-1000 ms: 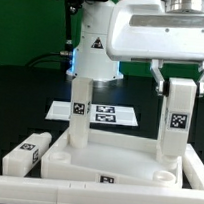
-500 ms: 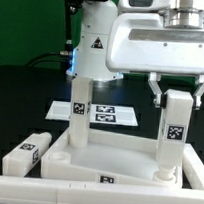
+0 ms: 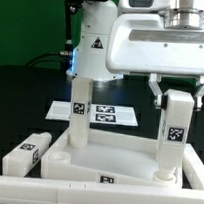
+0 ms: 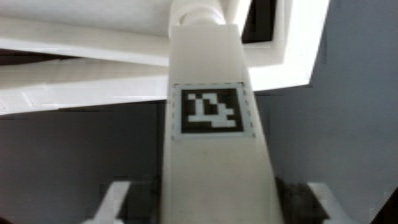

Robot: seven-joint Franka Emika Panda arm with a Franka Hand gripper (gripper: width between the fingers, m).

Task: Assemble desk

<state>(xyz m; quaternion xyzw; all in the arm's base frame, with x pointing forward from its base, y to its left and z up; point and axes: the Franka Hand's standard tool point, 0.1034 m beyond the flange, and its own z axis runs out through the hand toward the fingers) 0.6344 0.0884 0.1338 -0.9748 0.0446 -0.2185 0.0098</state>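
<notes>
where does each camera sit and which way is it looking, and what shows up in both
Exterior view: off the arm, low in front of the desk, looking level across the tabletop toward the robot base. It shows the arm and the gripper straddling an upright leg.
Wrist view: on the wrist, looking down along that leg to the tabletop. Both fingers show, one on each side, pressed against the leg.
Shared: the tagged leg, the tabletop and the gripper's fingers.
</notes>
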